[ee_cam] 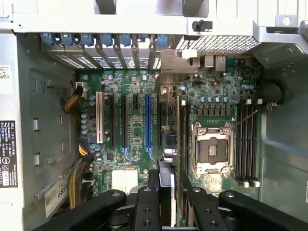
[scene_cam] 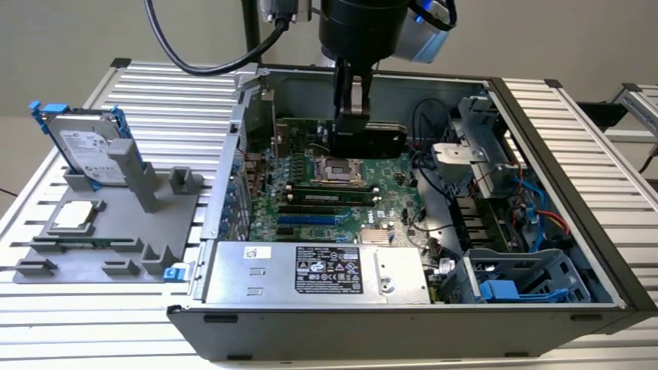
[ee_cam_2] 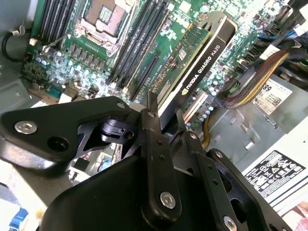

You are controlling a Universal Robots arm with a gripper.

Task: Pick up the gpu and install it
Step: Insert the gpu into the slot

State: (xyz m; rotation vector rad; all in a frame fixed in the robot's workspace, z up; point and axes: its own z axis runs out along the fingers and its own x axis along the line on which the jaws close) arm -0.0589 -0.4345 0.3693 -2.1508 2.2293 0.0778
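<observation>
Ribbed metal table (scene_cam: 575, 116) – open computer case (scene_cam: 535, 223) | pincer (ee_cam_2: 166, 126) pinching gpu (ee_cam_2: 197, 62) above motherboard (scene_cam: 340, 212)

Arm (scene_cam: 362, 31) vertical, fingers (ee_cam_2: 153, 126) clamped on the gpu.

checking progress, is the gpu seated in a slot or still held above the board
Held, not seated: the gripper grips the gpu on edge above the motherboard.
</observation>
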